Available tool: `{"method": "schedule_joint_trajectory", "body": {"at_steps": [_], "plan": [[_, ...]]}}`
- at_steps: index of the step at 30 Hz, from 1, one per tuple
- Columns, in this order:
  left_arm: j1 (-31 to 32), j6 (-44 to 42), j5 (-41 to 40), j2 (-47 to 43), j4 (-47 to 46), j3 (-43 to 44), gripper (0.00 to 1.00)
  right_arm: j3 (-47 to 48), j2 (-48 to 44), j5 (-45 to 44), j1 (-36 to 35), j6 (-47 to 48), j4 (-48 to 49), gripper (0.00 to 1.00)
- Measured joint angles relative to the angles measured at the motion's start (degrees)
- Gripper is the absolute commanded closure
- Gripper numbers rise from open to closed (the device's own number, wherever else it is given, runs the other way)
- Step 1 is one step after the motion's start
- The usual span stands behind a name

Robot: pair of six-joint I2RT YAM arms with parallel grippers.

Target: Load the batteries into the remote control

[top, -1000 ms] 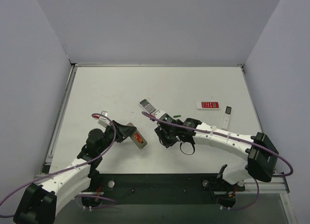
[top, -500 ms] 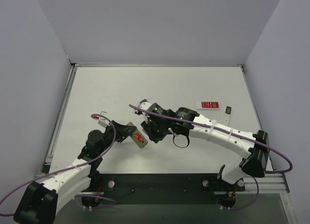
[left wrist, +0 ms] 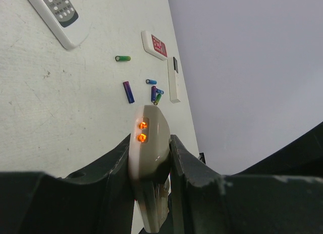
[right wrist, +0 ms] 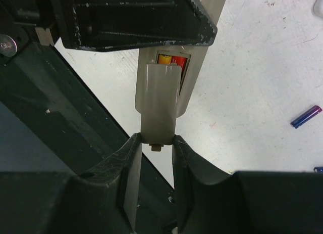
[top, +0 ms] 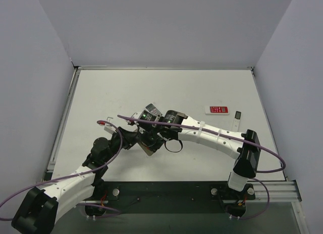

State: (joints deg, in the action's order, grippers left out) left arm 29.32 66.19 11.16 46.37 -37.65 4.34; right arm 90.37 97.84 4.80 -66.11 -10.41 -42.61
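One camera looks down from behind my arms; each wrist camera peers closely past its fingers, both sharing the remote control.

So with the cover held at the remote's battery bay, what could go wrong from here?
The cover plate in the right claw looks slightly askew to the remote control, so it may jam instead of sliding shut. The left claw grips the remote only by its edges; a push could make it slip.

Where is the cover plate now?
Right wrist view: the cover plate is pinched in the right hand, partly over the open back of the remote control.
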Motion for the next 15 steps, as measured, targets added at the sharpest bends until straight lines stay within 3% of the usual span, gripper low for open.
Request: {"method": "schedule_joint_trajectory", "body": {"at_steps": [15], "plan": [[3.3, 0.63, -5.44, -0.63, -0.59, -0.02, 1.0, 2.89, 4.22, -2.38, 0.0, -0.22, -4.55, 1.0]]}}
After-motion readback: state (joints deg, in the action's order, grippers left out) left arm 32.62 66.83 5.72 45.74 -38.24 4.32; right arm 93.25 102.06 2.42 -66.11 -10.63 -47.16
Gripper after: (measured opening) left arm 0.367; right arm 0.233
